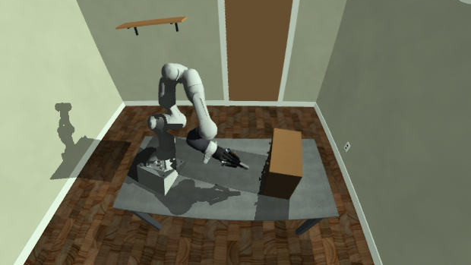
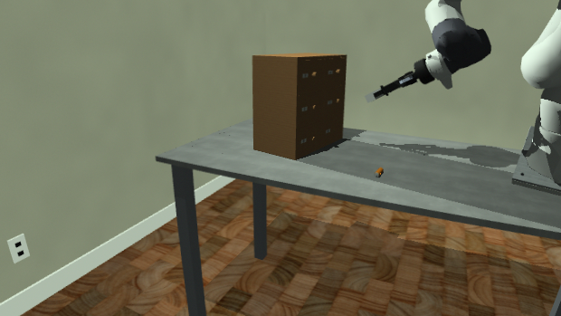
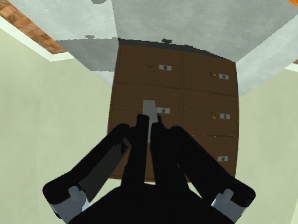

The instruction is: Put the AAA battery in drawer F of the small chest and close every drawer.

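The AAA battery (image 2: 379, 172), orange with a grey end, lies on the table in front of the chest. Part of it shows just behind the gripper in the top view. The small brown chest (image 1: 286, 153) (image 2: 274, 105) (image 3: 145, 90) stands upright with its drawer fronts facing the arm. The drawers look flush, in two columns of three. Their labels are too small to read, so I cannot tell which is F. My gripper (image 1: 244, 166) (image 2: 370, 97) (image 3: 148, 109) is shut and empty, in the air a short way off the drawer fronts. In the wrist view it covers part of one column.
The grey table (image 1: 304, 206) (image 2: 217, 164) carries the chest and the arm's base (image 1: 152, 177). Small knobs stick out from the drawer fronts. A wall shelf (image 1: 152, 23) is far behind the arm.
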